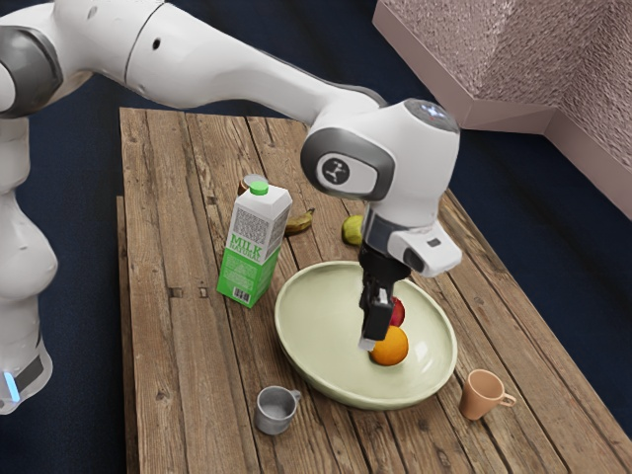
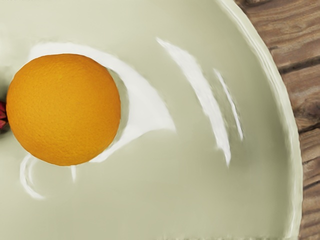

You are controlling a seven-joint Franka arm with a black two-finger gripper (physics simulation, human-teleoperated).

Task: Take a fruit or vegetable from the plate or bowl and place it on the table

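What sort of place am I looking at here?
Probably a mock-up dining area, computer-made: a milk carton and a bowl holding an orange stand on a plank table, with a white robot arm reaching over.

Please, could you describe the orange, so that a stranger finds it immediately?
Find the wide pale green bowl on the wooden table. Inside, near the black tool, lies the orange, round and bright, unlike the red fruit beside it.
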